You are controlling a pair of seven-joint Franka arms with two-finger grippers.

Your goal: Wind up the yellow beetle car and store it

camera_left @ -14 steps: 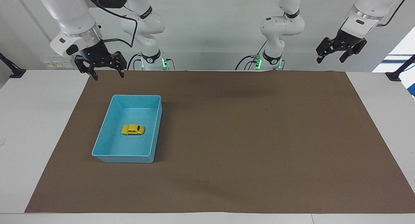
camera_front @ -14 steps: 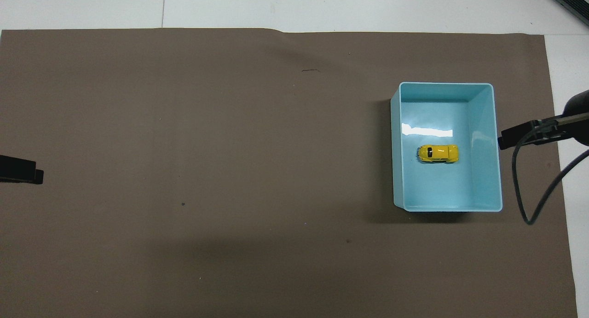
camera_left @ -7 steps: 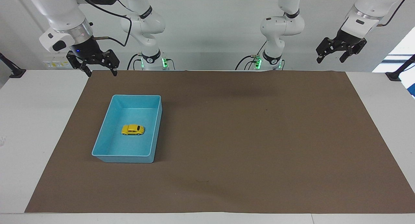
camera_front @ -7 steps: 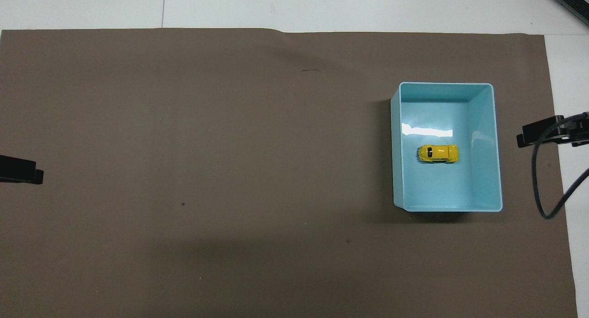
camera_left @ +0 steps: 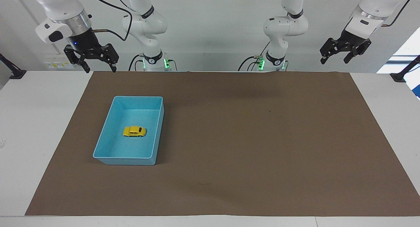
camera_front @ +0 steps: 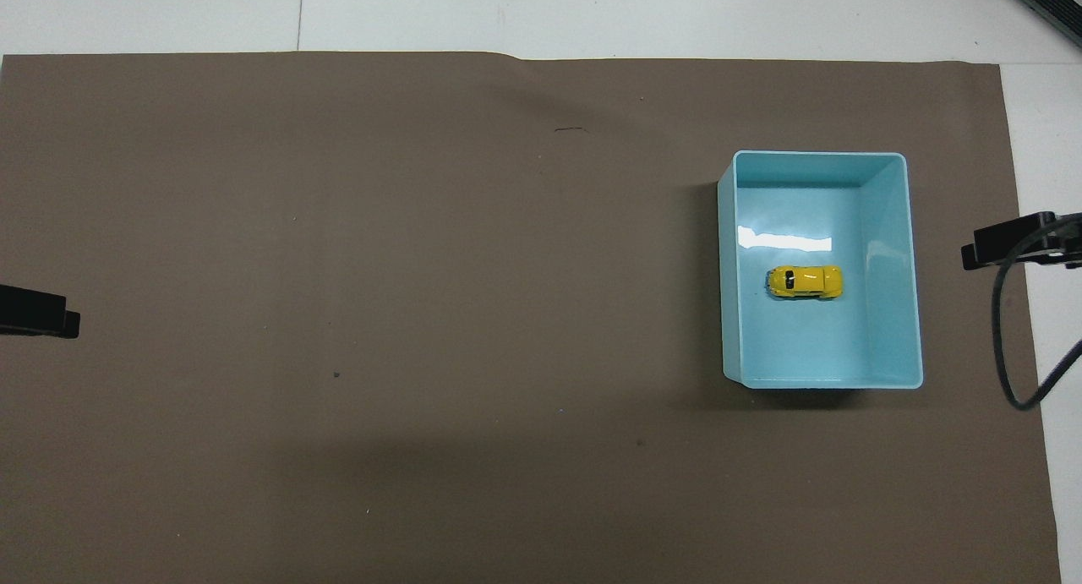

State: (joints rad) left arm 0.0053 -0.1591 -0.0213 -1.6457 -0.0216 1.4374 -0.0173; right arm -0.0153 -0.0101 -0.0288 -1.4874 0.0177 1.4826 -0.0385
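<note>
Yellow beetle car [camera_left: 134,131] is found stored in blue bin [camera_left: 108,156]; nothing appears left. Right end effector [camera_left: 91,58] and left end effector [camera_left: 343,50] hang spread wide, empty.

A white bench [camera_left: 32,128] fills the scene, most of its top covered by a large brown paper sheet [camera_left: 249,145] whose edges stop short of the bench's rim, leaving bare white margins at both ends and along the side farthest from the robots. A plain pale wall [camera_left: 213,26] rises above the bench. Low on that wall, toward the right arm's end, sits a row of white wall sockets [camera_left: 55,65]. Black clamp brackets [camera_left: 13,71] grip the bench at each end. At the left arm's end, bright daylight from a window [camera_left: 405,54] spills in. Soft shadows fall across the brown sheet.
</note>
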